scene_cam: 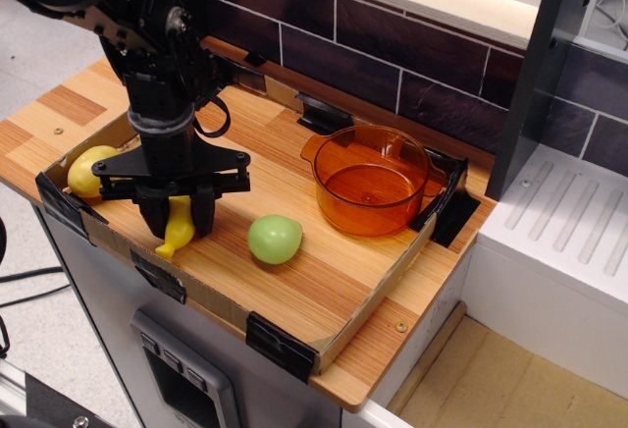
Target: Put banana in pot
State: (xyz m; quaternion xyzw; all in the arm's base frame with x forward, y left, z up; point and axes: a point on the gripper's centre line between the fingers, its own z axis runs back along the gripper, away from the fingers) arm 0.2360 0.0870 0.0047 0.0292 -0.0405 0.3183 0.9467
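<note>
The small yellow banana (176, 233) lies in the shallow wooden tray (324, 291) near its front left edge. My black gripper (179, 220) stands over it, pointing down, with its two fingers closed against the banana's sides. The banana's lower tip shows below the fingers; its upper part is hidden behind them. The banana still rests on the tray floor. The transparent orange pot (372, 179) with small side handles stands empty at the tray's back right, well to the right of my gripper.
A round green fruit (274, 239) lies between the gripper and the pot. A yellow lemon-like fruit (86, 170) sits in the tray's left corner. A dark tiled wall runs behind; a white unit stands at the right.
</note>
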